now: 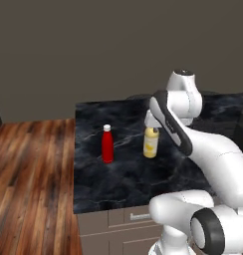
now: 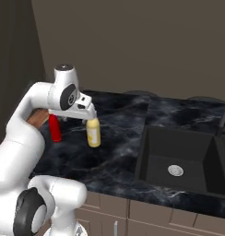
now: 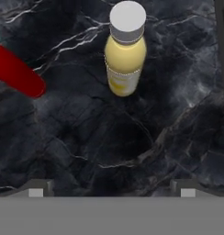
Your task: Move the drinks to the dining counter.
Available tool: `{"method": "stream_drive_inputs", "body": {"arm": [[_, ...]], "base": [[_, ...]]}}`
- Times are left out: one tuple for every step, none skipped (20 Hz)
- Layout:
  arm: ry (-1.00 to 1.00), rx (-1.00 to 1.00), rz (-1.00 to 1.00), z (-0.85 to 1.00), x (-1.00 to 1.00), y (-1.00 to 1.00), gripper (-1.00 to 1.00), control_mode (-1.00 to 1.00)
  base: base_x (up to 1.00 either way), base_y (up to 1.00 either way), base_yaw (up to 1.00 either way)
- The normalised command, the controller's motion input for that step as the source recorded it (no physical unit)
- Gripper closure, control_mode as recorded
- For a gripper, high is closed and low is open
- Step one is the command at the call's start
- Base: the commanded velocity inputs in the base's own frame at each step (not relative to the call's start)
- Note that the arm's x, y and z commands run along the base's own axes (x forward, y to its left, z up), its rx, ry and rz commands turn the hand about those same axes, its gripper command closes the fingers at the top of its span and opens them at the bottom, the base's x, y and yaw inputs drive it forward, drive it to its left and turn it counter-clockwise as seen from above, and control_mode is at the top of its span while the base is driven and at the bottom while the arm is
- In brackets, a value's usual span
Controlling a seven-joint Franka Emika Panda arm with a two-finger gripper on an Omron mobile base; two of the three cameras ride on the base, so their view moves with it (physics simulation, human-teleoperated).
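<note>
A yellow juice bottle [image 1: 150, 143] [image 2: 93, 134] [image 3: 125, 59] with a pale cap stands upright on a black marble worktop [image 1: 118, 179]. To its left stands a red bottle [image 1: 107, 145] [image 2: 55, 130] [image 3: 17, 73] with a white cap. My gripper [image 2: 90, 117] [image 3: 111, 189] hangs just above the yellow bottle's cap and a little to one side. It is open, its fingertips [image 3: 36, 189] set wide apart with nothing between them. The dining counter is out of view.
The worktop sits over drawers with handles [image 1: 139, 216]. A dark sink basin [image 2: 179, 161] is sunk into it to the right of the bottles. Wooden floor [image 1: 29, 174] lies past the worktop's left edge. A dark wall runs behind.
</note>
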Motion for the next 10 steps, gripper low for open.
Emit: {"method": "stream_drive_inputs", "body": {"arm": [[-0.17, 0.00, 0.08, 0.11, -0.48, 0.00, -1.00, -1.00], [-0.15, 0.00, 0.09, 0.23, -0.42, 0.00, -1.00, -1.00], [-0.14, 0.00, 0.09, 0.25, -0.44, 0.00, -1.00, -1.00], [-0.11, 0.00, 0.11, 0.35, -0.40, 0.00, -1.00, -1.00], [-0.10, 0.00, 0.11, 0.37, -0.42, 0.00, -1.00, -1.00], [-0.07, 0.01, 0.11, 0.39, -0.43, 0.00, -1.00, -1.00], [-0.05, 0.02, 0.11, 0.34, -0.39, 0.00, -1.00, -1.00], [-0.01, 0.03, 0.11, 0.32, -0.34, 0.00, -1.00, -1.00], [-0.01, 0.03, 0.11, 0.31, -0.36, 0.00, -1.00, -1.00], [-0.02, 0.03, 0.10, 0.32, -0.36, 0.00, -1.00, -1.00]], "base": [[0.00, 0.00, 0.00], [0.00, 0.00, 0.00], [0.00, 0.00, 0.00], [0.00, 0.00, 0.00], [0.00, 0.00, 0.00], [0.00, 0.00, 0.00], [0.00, 0.00, 0.00], [0.00, 0.00, 0.00], [0.00, 0.00, 0.00], [0.00, 0.00, 0.00]]}}
